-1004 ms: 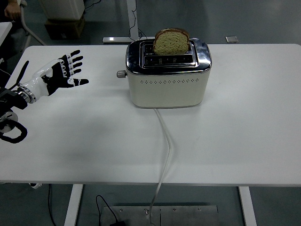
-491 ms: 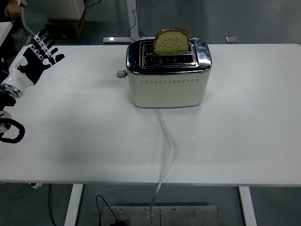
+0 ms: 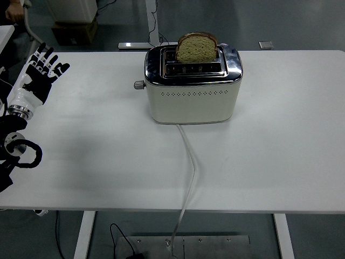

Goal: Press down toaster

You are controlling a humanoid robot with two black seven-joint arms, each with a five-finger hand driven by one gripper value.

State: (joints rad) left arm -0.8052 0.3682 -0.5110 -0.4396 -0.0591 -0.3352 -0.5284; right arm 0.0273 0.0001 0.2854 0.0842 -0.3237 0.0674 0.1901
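Note:
A cream and chrome toaster (image 3: 192, 86) stands at the back middle of the white table (image 3: 280, 140). A slice of brown bread (image 3: 196, 47) sticks up out of its far slot. The lever knob (image 3: 139, 84) pokes out of the toaster's left end. My left hand (image 3: 40, 73) is at the table's far left edge, well left of the toaster. Its fingers are spread, point up and hold nothing. The right arm does not show.
The toaster's white cord (image 3: 190, 172) runs from its front across the table and over the near edge. A cardboard box (image 3: 73, 29) and a table leg stand on the floor behind. A person's hand (image 3: 13, 11) shows at the top left corner.
My left hand has drawn back from over the table to the far left edge and turned its fingers upward. The toaster and bread have not moved.

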